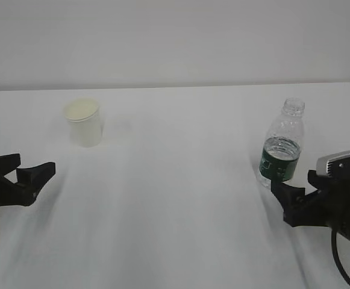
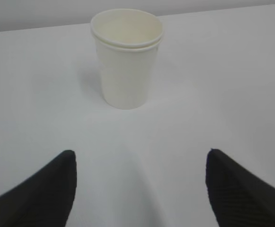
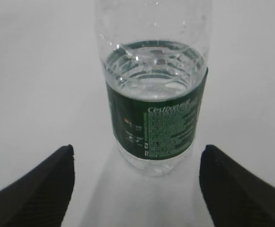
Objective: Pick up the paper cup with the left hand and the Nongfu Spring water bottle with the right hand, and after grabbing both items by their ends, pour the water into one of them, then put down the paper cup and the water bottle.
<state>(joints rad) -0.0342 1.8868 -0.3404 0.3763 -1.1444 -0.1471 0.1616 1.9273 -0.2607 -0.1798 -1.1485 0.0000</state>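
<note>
The left hand (image 2: 139, 189) had its jaws spread and empty, the upright paper cup (image 2: 127, 59) standing straight ahead, well apart. The right hand (image 3: 136, 187) also gaped empty, much nearer its target: the water bottle (image 3: 154, 101) stood upright on the table (image 1: 175, 198) just beyond its fingertips. The right wrist and exterior views both showed the water (image 3: 154, 80) level; the exterior view showed the uncapped neck.

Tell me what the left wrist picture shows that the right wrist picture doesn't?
Only the left wrist view shows the cup, upright and empty-looking, ahead of the open left claw. Only the right wrist view shows the bottle, with water reaching just above its green label, ahead of the open right claw. Both show the white table and two black fingertips touching nothing.
</note>
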